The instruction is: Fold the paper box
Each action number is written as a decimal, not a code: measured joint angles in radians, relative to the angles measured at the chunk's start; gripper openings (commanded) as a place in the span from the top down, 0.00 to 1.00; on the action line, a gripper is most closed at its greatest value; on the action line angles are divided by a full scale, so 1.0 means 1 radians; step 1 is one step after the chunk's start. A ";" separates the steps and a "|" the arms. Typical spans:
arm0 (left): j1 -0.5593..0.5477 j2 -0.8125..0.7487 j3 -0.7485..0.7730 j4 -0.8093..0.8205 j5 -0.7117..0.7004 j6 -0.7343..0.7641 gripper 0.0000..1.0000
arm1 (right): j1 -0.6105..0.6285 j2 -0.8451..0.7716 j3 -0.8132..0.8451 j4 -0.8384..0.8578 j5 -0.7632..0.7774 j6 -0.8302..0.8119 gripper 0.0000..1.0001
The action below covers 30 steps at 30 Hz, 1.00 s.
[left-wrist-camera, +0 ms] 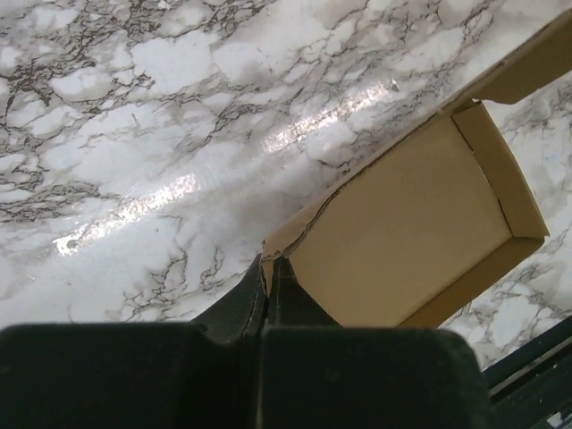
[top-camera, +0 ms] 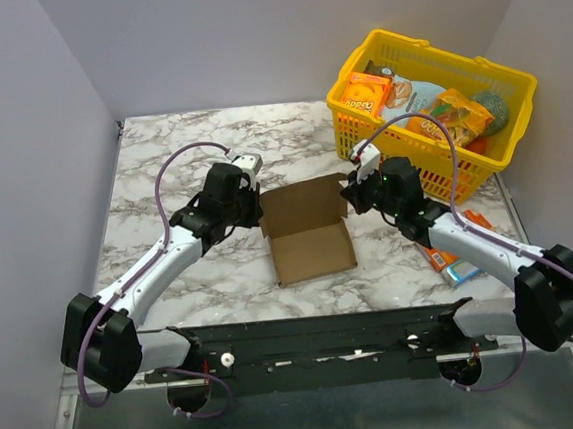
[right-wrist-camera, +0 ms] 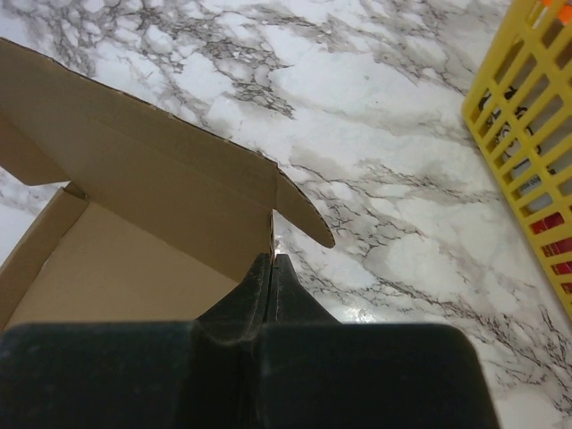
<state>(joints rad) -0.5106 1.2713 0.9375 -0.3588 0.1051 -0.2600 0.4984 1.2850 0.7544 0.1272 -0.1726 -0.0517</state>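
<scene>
The thin brown cardboard box [top-camera: 310,248] is pinched by the left claw [left-wrist-camera: 266,275] and the right claw [right-wrist-camera: 273,264]. It could be torn by hard pulling.

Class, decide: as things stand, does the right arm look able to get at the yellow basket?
Probably not yet: the right pincer is shut on the paper box edge. Once it lets go, only marble separates it from the yellow basket.

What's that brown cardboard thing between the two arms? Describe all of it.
The paper box is plain brown thin cardboard, unprinted, half folded into an open tray with raised side walls and a rear panel standing up. It sits on the marble table between the arms. The left gripper pinches its left wall, creased there; the right gripper pinches its right wall beside a rounded tab.
</scene>
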 measured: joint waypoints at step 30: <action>-0.141 0.113 -0.176 0.570 -0.357 -0.125 1.00 | 0.187 0.015 -0.180 0.317 0.615 0.400 0.99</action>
<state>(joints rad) -0.6518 1.3838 0.7612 0.2111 -0.2523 -0.3847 0.6853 1.2999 0.5739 0.4438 0.4423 0.3485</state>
